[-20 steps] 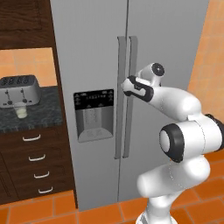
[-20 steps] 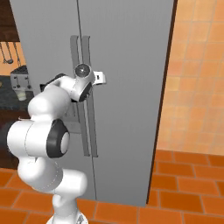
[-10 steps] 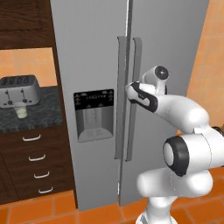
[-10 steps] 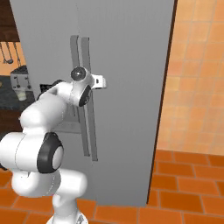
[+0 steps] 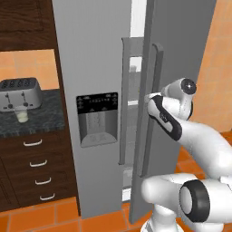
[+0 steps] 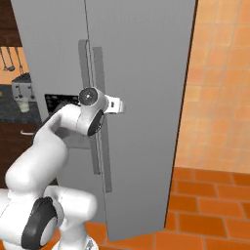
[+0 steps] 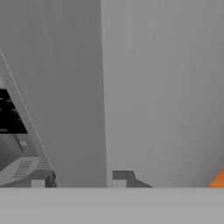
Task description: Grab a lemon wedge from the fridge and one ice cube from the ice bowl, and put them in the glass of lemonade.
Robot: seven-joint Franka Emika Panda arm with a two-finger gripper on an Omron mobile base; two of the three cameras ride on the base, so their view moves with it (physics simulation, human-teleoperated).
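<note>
Straight ahead of the base stands the fridge [image 5: 95, 68], a tall grey steel unit with two doors, long vertical handles and a black dispenser panel [image 5: 97, 118] set in its left door. Its right door [image 5: 181, 50] is swung partly out, so a bright gap shows between the doors with pale shelves inside; what sits on them is too faint to tell. The white arm reaches up from the lower right of the left base view, and the fingers [image 5: 149, 103] are clamped around the right door's handle [image 5: 152, 108], about halfway up its length. In the hand view two light grey fingertips [image 7: 123, 177] stand either side of that grey bar, close against it. Left of the fridge, a dark speckled worktop [image 5: 27, 122] over wooden drawers [image 5: 34, 167] carries a silver toaster [image 5: 19, 94]. Just in front of the toaster stands the glass of lemonade [image 5: 21, 115], a small clear tumbler with pale yellowish liquid, shorter than the toaster.
</note>
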